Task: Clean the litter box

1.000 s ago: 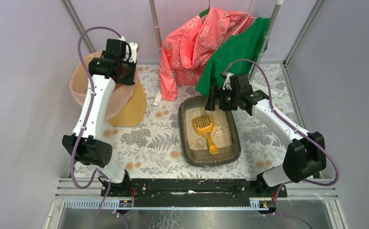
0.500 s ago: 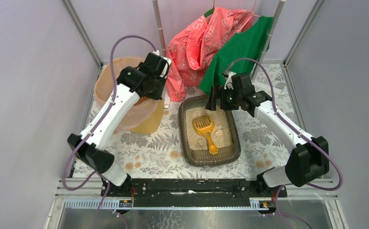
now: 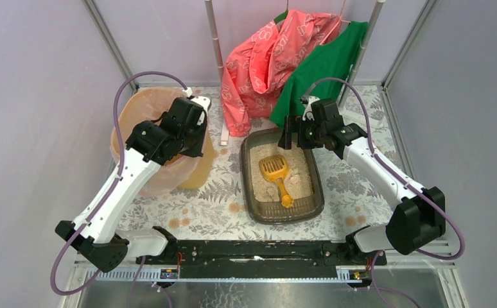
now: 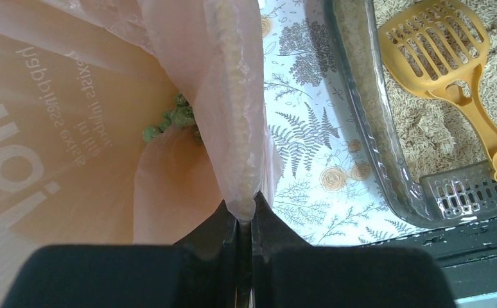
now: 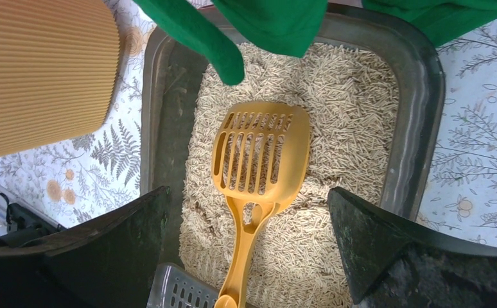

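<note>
The litter box is a dark tray of beige granules at the table's middle, also seen in the right wrist view and the left wrist view. A yellow slotted scoop lies in it, handle toward me. My right gripper hangs open and empty above the box's far end. My left gripper is shut on the rim of the yellow bin and its peach liner. Green bits lie inside the bin.
A pink garment and a green garment hang from a rack at the back; the green one droops over the box's far end. Rack poles stand behind. Grey walls close in both sides.
The left arm, gripping the bin's rim, swung the bin right toward the litter box, then drew it back a little left and nearer. The right arm barely moved.
</note>
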